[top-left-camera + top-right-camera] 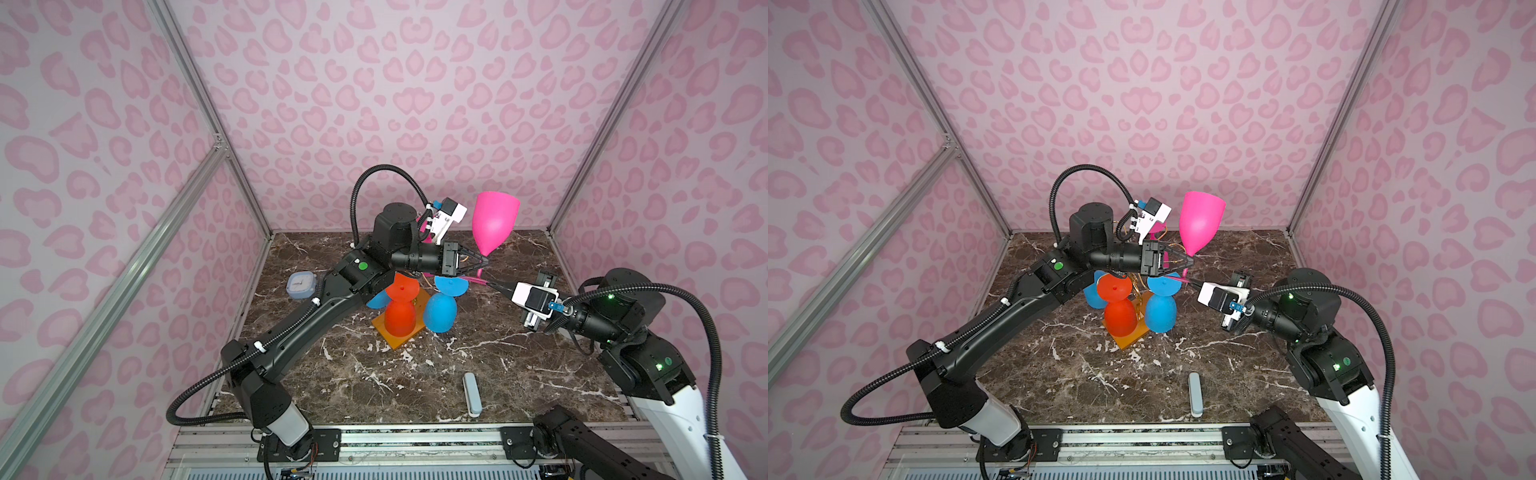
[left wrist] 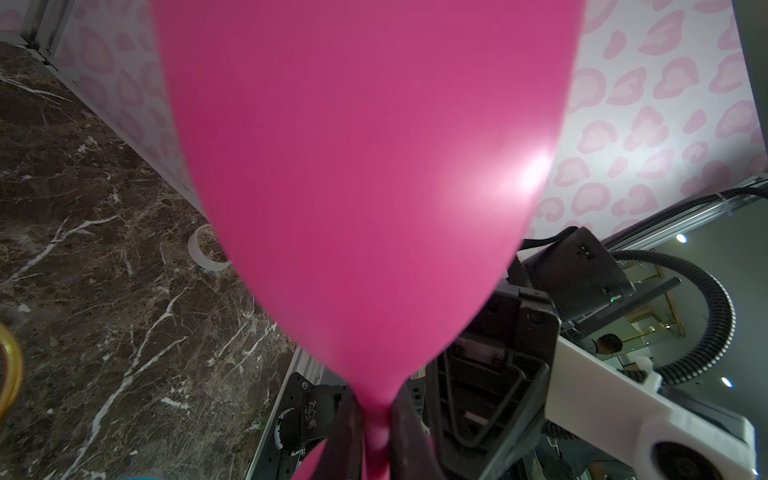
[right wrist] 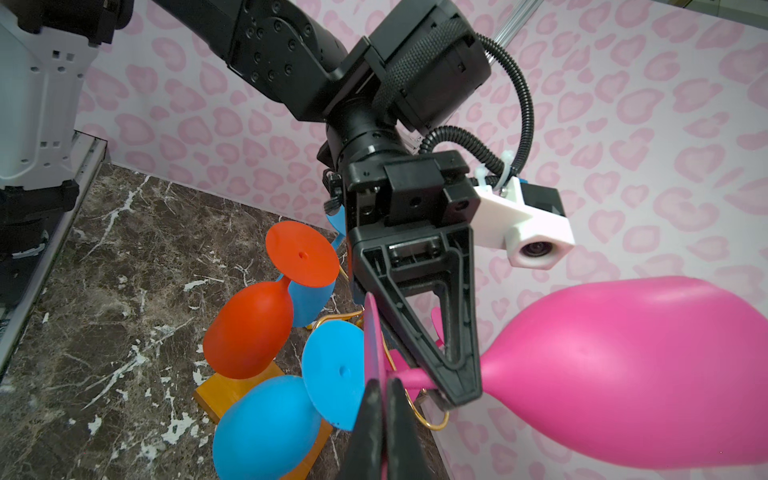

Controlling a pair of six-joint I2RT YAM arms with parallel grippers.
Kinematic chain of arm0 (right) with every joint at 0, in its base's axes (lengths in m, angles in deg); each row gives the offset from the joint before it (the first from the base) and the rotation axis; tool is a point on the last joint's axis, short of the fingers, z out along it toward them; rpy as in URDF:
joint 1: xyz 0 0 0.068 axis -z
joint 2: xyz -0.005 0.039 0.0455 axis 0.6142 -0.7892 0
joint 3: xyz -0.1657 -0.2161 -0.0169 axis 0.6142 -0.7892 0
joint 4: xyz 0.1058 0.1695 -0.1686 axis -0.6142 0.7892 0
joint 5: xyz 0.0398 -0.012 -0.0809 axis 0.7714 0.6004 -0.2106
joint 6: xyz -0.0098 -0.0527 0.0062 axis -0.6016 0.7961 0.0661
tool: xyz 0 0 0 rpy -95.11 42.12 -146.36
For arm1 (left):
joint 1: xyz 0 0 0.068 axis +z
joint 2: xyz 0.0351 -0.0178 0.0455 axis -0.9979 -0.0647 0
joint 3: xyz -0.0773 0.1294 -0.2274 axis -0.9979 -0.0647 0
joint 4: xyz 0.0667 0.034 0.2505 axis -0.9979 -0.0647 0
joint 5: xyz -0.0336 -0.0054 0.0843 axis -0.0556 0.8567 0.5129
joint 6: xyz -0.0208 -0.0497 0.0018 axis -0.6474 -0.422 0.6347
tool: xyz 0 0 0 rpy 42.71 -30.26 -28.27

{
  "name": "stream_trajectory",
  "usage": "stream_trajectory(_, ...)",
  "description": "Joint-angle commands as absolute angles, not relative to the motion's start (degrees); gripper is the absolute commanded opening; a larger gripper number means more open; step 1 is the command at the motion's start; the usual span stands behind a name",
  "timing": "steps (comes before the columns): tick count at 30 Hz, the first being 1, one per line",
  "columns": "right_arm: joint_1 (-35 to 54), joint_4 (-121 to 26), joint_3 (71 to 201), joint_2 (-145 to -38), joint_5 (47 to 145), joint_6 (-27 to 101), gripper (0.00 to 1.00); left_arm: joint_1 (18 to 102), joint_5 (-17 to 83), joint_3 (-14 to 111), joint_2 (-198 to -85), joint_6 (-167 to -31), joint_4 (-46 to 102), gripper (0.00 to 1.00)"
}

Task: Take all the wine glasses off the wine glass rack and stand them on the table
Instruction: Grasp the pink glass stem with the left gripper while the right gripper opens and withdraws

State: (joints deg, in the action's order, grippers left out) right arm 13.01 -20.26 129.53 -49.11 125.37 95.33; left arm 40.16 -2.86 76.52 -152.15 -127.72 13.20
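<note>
Pink wine glass held bowl-up just right of the rack, above the table; left gripper pinches the stem under the bowl; right gripper pinches the foot's edge. Risk: two rigid grips on one thin stem; mismatched pulls could snap it or knock the neighbouring blue glass.

FREE: you have open tabletop along the front edge and between rack and right edge | BLOCKED: rack mid-table, orange glass and blue glasses hanging around it | OVERHEAD: left arm crosses from front-left corner; pink glass aloft above rack's right side | STRAYS: clock near left edge, grey bar near front edge
</note>
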Motion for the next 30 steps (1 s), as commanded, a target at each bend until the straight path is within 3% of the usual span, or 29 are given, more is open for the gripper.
stream_trajectory(1,12.7,-22.4,129.2,-48.5,124.5,94.6,0.06,40.2,-3.5,76.9,-152.6,-128.8,16.6,0.04)
stream_trajectory(3,12.7,-25.8,127.7,-47.4,123.5,91.8,0.46,40.2,-3.2,77.3,-152.5,-128.8,16.7,0.04)
stream_trajectory(7,12.6,-32.8,124.6,-45.0,122.7,85.3,0.95,40.2,-0.7,77.4,-151.5,-126.3,16.0,0.04)
stream_trajectory(8,12.7,-34.4,123.8,-44.2,122.8,84.3,1.00,40.2,0.1,77.5,-151.1,-125.6,15.7,0.03)
stream_trajectory(16,12.7,-45.7,122.8,-42.8,107.5,67.1,1.00,41.8,10.1,78.8,-146.7,-114.1,11.1,0.03)
stream_trajectory(24,12.8,-34.5,137.0,-52.9,95.3,47.6,0.92,41.8,28.5,75.8,-138.7,-91.5,7.3,0.03)
stream_trajectory(27,14.1,-29.4,141.9,-56.7,96.0,41.5,0.89,41.7,34.8,74.3,-136.9,-82.7,6.6,0.04)
stream_trajectory(30,17.4,-26.6,146.0,-60.2,103.0,35.3,0.85,41.6,40.0,73.2,-135.8,-74.4,6.4,0.03)
